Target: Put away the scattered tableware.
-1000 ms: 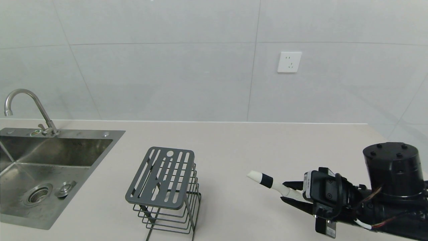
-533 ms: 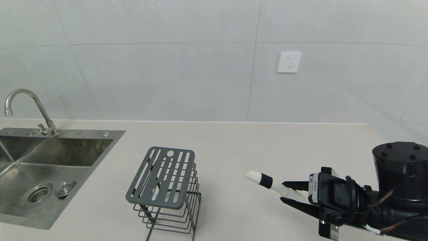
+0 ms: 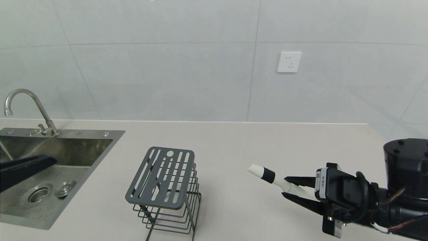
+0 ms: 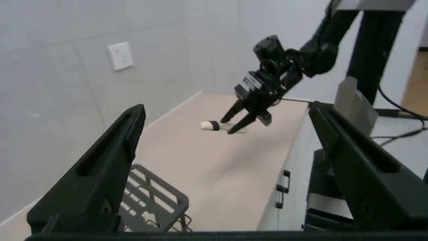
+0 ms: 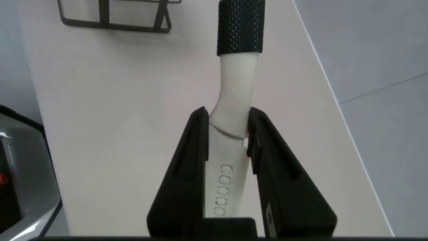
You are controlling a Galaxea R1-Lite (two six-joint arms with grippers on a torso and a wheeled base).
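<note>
My left gripper (image 3: 46, 161) hangs well left of the slotted wire rack (image 3: 160, 179), fingers spread wide and empty; right of the rack, well apart from it, my right gripper (image 3: 290, 188) is clamped on the white utensil (image 3: 267, 174), its black-banded end pointing toward the rack.

Sink (image 3: 83, 134) with faucet (image 3: 42, 112), perhaps a stopper (image 3: 65, 189) inside; wall socket (image 3: 289, 62).

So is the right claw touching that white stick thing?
Touching. Right wrist view: the right gripper clamps the white utensil from both sides, no gap.
</note>
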